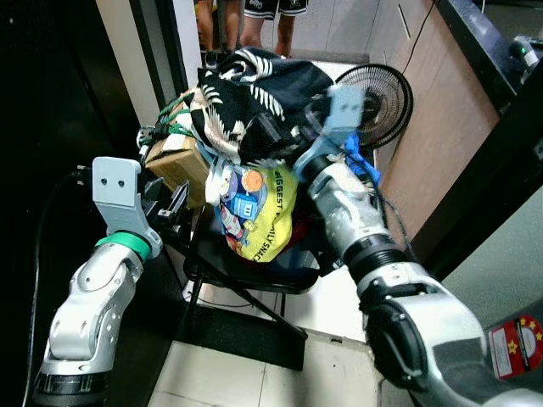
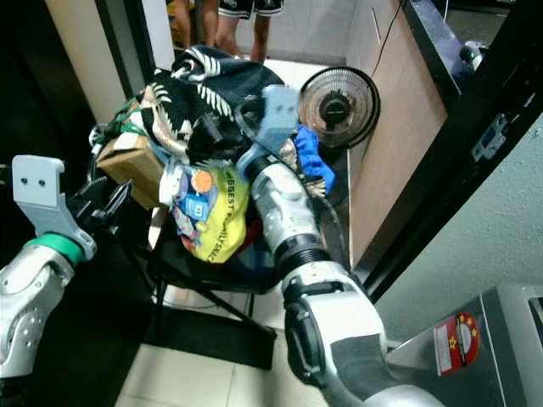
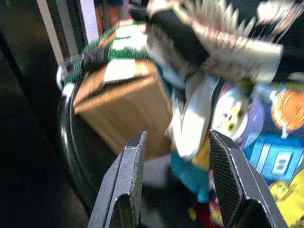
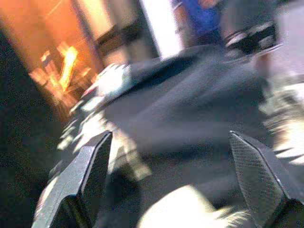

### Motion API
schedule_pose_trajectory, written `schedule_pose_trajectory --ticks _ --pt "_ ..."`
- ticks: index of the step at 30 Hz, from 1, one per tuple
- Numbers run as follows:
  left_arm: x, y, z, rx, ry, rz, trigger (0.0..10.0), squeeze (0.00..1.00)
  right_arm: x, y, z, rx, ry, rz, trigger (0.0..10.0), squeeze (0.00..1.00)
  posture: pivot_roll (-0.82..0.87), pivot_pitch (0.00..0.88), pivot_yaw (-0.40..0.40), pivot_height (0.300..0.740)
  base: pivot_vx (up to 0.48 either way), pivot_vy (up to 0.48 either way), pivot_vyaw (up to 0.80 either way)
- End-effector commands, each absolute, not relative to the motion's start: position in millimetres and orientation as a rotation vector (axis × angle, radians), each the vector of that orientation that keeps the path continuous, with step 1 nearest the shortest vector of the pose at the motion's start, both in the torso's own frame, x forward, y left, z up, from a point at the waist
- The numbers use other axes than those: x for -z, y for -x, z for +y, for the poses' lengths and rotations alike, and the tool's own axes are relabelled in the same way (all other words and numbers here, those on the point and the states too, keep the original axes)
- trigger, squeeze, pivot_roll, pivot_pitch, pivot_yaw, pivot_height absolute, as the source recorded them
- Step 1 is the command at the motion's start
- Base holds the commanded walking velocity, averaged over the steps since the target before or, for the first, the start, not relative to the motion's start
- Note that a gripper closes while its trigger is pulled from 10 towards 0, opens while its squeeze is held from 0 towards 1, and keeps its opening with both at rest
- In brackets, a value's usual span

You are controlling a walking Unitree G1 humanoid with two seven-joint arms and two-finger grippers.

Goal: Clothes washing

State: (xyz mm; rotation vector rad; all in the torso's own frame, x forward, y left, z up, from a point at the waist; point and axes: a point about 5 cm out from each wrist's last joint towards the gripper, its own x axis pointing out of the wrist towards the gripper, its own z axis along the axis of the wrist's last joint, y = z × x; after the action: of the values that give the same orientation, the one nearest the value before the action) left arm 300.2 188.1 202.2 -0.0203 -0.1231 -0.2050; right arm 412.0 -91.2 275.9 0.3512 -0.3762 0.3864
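Black-and-white patterned cloth (image 1: 246, 97) tops a heap of clothes piled on a black chair (image 1: 246, 271) in a narrow passage. Under it hangs a yellow printed garment (image 1: 267, 212) with cartoon patches, and a brown cardboard box (image 1: 178, 161) sits at the heap's left side with a green-and-white cord (image 1: 170, 114) over it. A bit of blue cloth (image 2: 310, 161) pokes out on the right of the heap, just beside a round black fan (image 1: 382, 102) standing on the floor behind.

The left gripper (image 1: 170, 208) is held low at the heap's left, near the box. In the left wrist view its fingers (image 3: 126, 180) stand apart with nothing between them, pointing at the box and the yellow garment.

The right gripper (image 4: 175, 175) reaches up against the right side of the heap, beside the dark cloth. In the right wrist view, which is blurred, its fingers are spread wide, empty, with dark cloth close in front.

A person's legs (image 1: 254, 21) stand at the far end of the passage. A wooden cabinet (image 1: 441, 127) runs along the right wall, and pale floor tiles (image 1: 254, 377) lie below the chair.
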Motion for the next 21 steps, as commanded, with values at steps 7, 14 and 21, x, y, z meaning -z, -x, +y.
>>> schedule_pose_trajectory --ticks 7,14,21 --pt "-202 -296 186 0.234 0.015 -0.108 10.0 0.00 -281 -416 -115 -0.283 -0.370 -0.411 10.0 0.00 0.11 0.156 0.087 0.740 0.000 0.000 0.00" --pt "-203 -297 185 0.237 0.012 -0.101 10.0 0.00 -279 -416 -116 -0.280 -0.364 -0.411 10.0 0.00 0.11 0.164 0.093 0.740 0.000 0.000 0.00" --pt "-203 -295 184 0.253 0.005 -0.085 10.0 0.00 -279 -413 -97 -0.365 -0.401 -0.433 10.0 0.00 0.11 0.179 0.106 0.740 0.000 0.000 0.00"
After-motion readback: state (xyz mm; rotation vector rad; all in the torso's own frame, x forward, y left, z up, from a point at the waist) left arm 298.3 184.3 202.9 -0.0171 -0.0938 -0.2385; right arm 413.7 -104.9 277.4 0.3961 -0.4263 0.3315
